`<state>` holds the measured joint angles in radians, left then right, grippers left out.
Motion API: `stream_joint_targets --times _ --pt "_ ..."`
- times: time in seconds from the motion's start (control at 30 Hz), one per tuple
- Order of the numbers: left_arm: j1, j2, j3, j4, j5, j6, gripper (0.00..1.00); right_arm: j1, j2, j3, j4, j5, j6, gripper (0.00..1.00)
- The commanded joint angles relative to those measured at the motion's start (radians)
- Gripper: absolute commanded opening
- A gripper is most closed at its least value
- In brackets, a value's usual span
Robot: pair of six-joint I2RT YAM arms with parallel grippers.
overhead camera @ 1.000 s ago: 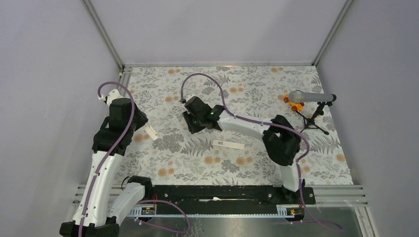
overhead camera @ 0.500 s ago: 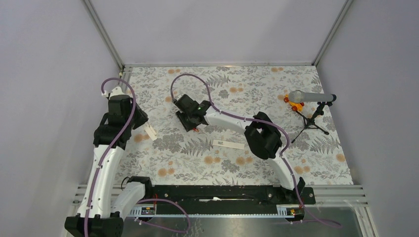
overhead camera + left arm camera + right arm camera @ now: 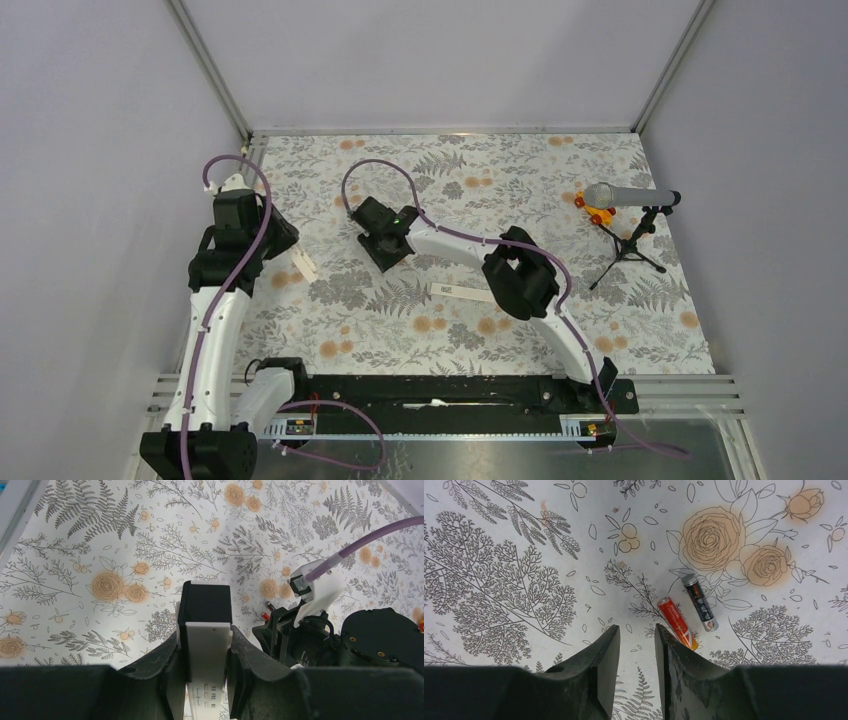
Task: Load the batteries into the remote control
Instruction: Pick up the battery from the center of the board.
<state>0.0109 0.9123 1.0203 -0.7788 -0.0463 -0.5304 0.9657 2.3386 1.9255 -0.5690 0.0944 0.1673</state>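
Observation:
My left gripper [image 3: 205,636] is shut on the remote control [image 3: 205,650], a slim white bar whose dark end [image 3: 205,602] sticks out past the fingertips, above the floral table. In the top view the remote control [image 3: 304,266] hangs at the left gripper [image 3: 287,250]. Two batteries lie side by side on the table: a red one [image 3: 677,622] and a black one [image 3: 700,602]. My right gripper [image 3: 637,629] hovers open just left of them with nothing between its fingers. The red battery's near end reaches the right finger [image 3: 669,645]. From above, the right gripper [image 3: 385,248] hides both batteries.
A thin white cover strip [image 3: 466,292] lies mid-table. A grey microphone on a black stand [image 3: 625,197] and an orange-yellow toy piece [image 3: 597,211] stand at the far right. The right arm's wrist [image 3: 325,640] is close to the remote's right side. Walls enclose the table.
The right arm has swung left, bringing its gripper closer to the left gripper. The left arm shifted slightly and still holds the remote.

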Motion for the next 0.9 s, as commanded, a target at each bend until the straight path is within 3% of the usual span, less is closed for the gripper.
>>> stream_joint_targets --times 0.0,0.4,0.87 --pt "0.023 0.000 -0.003 0.070 0.042 0.019 0.03 -0.006 -0.038 0.054 -0.022 0.010 -0.028 0.39" --pt "0.042 0.010 -0.009 0.077 0.070 0.026 0.03 -0.016 -0.022 0.065 -0.024 0.104 -0.061 0.52" --pt "0.058 0.030 -0.011 0.094 0.116 0.020 0.03 -0.031 0.038 0.098 -0.072 0.012 -0.087 0.39"
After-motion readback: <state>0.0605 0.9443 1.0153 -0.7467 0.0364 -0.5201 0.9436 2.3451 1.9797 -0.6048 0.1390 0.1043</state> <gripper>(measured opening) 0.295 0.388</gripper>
